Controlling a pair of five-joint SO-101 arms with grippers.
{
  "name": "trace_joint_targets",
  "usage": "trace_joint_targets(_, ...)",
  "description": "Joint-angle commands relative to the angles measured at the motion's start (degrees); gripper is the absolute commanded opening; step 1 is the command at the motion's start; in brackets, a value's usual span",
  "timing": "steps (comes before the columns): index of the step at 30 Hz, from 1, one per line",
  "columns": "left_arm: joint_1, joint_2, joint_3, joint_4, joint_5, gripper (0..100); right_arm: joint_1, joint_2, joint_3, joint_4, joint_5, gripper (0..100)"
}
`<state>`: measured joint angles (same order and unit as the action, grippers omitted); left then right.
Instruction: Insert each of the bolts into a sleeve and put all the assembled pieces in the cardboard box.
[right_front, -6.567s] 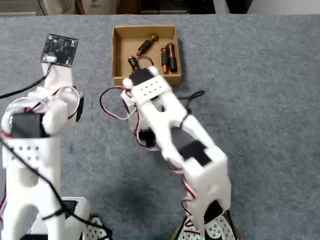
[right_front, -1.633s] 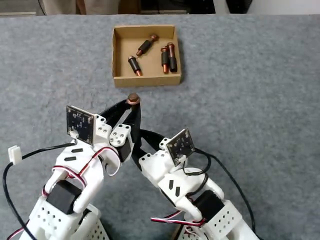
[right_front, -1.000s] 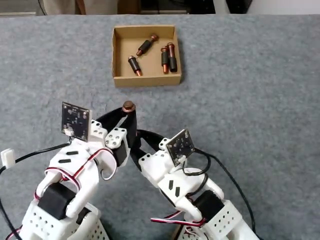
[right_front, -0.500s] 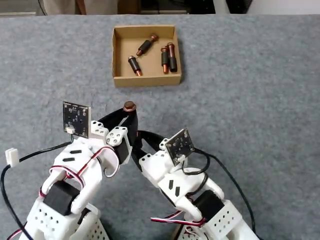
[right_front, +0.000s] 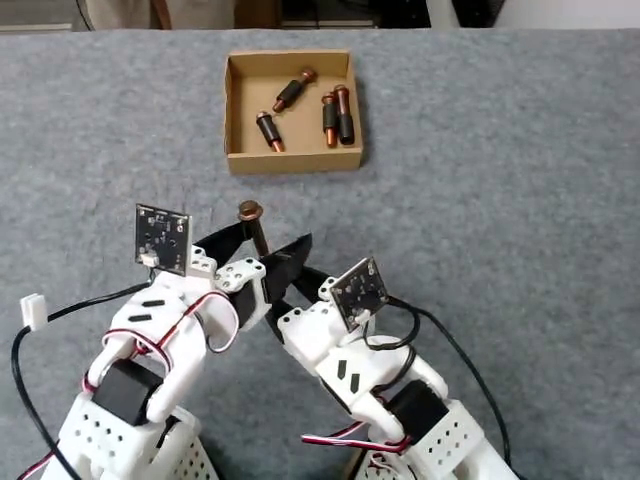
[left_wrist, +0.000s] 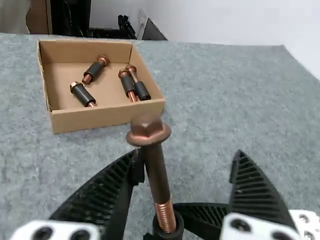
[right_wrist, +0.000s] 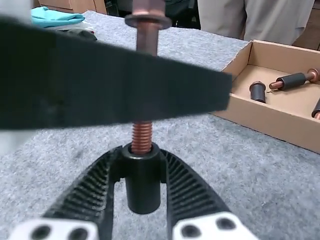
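While grey felt covers the table (right_front: 520, 200), left claw (left_wrist: 185, 159) gapes; right claw (right_wrist: 141, 156) grips sleeve (right_wrist: 143, 186).

I see a bolt (left_wrist: 151, 170) of coppery metal, glossy, its thread ridged; the sleeve (right_wrist: 142, 182) is smooth matt black plastic. The box (right_front: 290, 160) is matt brown cardboard, on a table (right_front: 500, 200) covered in rough grey felt.

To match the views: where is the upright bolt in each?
High: bolt mid-picture, below the box.
Left wrist: bolt inside the open left pincer, box behind.
Right wrist: bolt standing in the sleeve, box behind.
Landmark: the box.
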<state>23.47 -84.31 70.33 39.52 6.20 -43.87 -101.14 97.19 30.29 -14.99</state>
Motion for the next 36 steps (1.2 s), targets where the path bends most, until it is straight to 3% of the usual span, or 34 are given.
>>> trace_joint_targets(1, -0.4, -0.5, -0.4, -0.9, -0.4, 29, 1.2, -1.5, -0.1, -0.2, -0.3, 0.1)
trace_joint_targets(8, -0.1, -0.5, -4.6, -0.4, -0.4, 29, 1.2, -1.5, -0.1, -0.3, -0.2, 0.1)
trace_joint_targets(15, -0.4, -0.5, -13.7, 11.6, -0.2, 29, 2.6, -1.5, -0.1, -6.4, -0.1, 0.1)
trace_joint_targets(22, -0.1, -0.5, -25.4, 19.2, -0.4, 29, 3.8, -1.5, -0.1, -10.9, 6.3, 0.1)
trace_joint_targets(36, -0.7, -0.5, -43.9, 30.9, -0.4, 29, 7.1, -1.5, -0.4, -23.5, 8.9, 0.1)
